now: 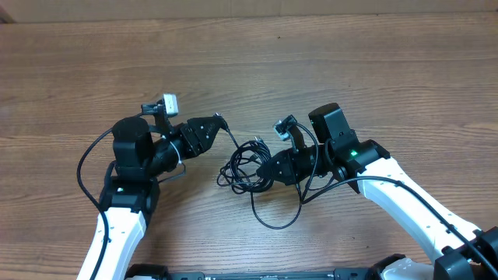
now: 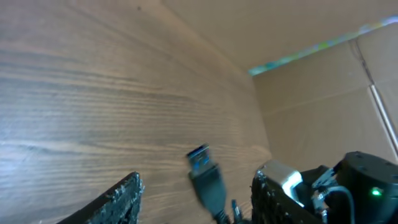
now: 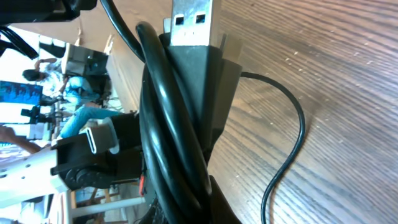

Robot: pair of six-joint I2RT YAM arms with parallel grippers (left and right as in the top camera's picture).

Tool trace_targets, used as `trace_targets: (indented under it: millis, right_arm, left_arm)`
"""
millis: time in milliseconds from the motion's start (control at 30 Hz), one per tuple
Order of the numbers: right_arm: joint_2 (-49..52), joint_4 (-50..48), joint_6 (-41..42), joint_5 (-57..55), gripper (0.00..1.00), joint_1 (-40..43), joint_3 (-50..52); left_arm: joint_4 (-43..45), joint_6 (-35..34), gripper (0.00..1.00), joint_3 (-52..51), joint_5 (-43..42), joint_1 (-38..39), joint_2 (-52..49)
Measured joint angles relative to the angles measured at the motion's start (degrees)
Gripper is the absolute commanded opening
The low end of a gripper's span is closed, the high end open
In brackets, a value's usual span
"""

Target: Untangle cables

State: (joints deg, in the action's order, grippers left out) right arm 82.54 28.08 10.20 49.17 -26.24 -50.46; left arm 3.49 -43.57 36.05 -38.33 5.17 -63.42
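- Two pincers meet over a wood-grain table, its laminate matte, streaked brown and smooth.
- The cables hang as a loose clump of thin, glossy black cord near the middle of the table, between the two arms, with round overlapping coils.
- One strand runs from the clump up and to the left, ending at the tip of the left gripper.
- A wide loop trails from the clump towards the near edge, hanging above the wood.
- The left gripper's rough, dark fingers stand apart. A black moulded plug with a blue tongue sits between them with a gap on each side, so nothing is gripped. Its long axis lies across the fingers.
- The right gripper is closed on the clump's right side and points left.
- Seen from the right wrist, the pinched bundle is several smooth cords twisted side by side along a flat metal-shelled plug. The plug's square end points to the top of that view, in line with the cords.
- A single thin strand curves off to the right over the table.
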Motion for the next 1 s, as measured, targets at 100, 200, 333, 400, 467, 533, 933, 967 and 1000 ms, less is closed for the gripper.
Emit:
trace_targets:
  millis: [100,200,333,400,467,533,933,967,1000]
  right_arm:
    - [0.0,0.0,0.02,1.75,0.04,0.0,0.0]
    - [0.0,-0.02,0.0,4.07,0.04,0.0,0.0]
    - [0.0,0.04,0.02,5.35,0.04,0.0,0.0]
    - [0.0,0.0,0.04,5.75,0.04,0.0,0.0]
    - [0.0,-0.04,0.0,6.03,0.04,0.0,0.0]
    - [0.0,0.0,0.0,6.19,0.04,0.0,0.0]
    - [0.0,0.07,0.02,6.34,0.04,0.0,0.0]
    - [0.0,0.11,0.02,6.32,0.04,0.0,0.0]
    - [0.0,0.09,0.0,6.29,0.04,0.0,0.0]
  left_arm:
    - [0.68,-0.09,0.56,0.0,0.02,1.77,-0.24]
    - [0.81,-0.57,0.38,0.0,-0.04,3.28,-1.9]
    - [0.83,-1.09,0.35,0.0,-0.02,3.76,-4.15]
    - [1.25,-1.11,0.39,0.0,-0.04,3.76,-4.26]
    - [3.06,-1.22,0.45,0.0,-0.04,3.76,-4.26]
    - [4.66,-1.4,0.49,0.02,-0.04,3.76,-4.26]
    - [6.84,-1.49,0.32,0.02,-0.2,3.76,-4.26]
    - [6.8,-1.49,0.32,0.02,-0.33,3.76,-4.26]
    - [6.78,-1.49,0.32,0.02,-0.5,3.76,-4.26]
